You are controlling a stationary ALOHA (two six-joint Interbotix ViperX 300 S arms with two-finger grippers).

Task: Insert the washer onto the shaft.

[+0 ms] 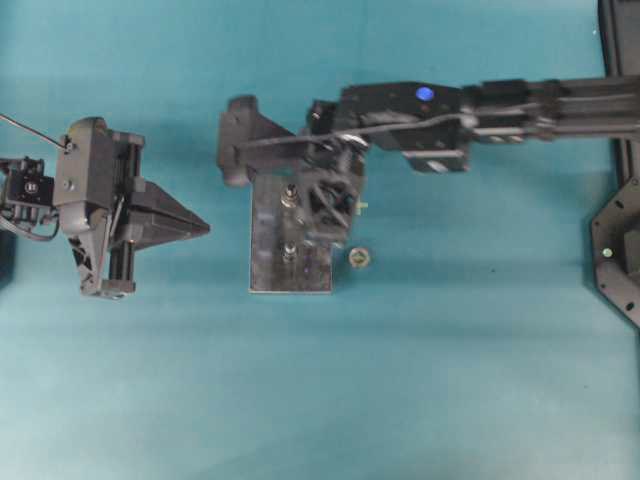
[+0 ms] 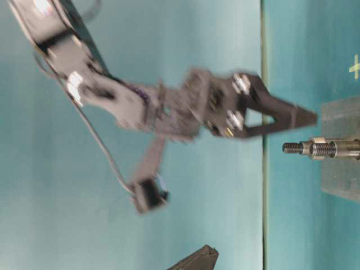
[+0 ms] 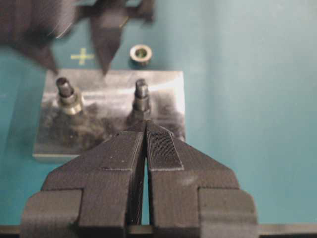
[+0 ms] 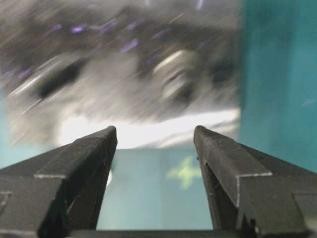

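Right wrist view: black right gripper (image 4: 154,136) spread wide, nothing between its tapered fingers (image 4: 84,158), blurred grey metal base plate (image 4: 148,129) beyond the tips. Overhead: same gripper (image 1: 325,205) hanging over the plate (image 1: 265,265), beside two upright threaded steel shafts (image 1: 289,252). Small round brass-coloured washer (image 1: 360,258) lying flat on the teal table (image 1: 450,380), just off the plate's edge, untouched. Black left gripper (image 3: 144,148) closed tight, empty, pointed at the nearer shaft (image 3: 141,96).

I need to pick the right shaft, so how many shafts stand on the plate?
2, both on the plate: one shaft already collared, one shaft bare, nearer the loose washer.
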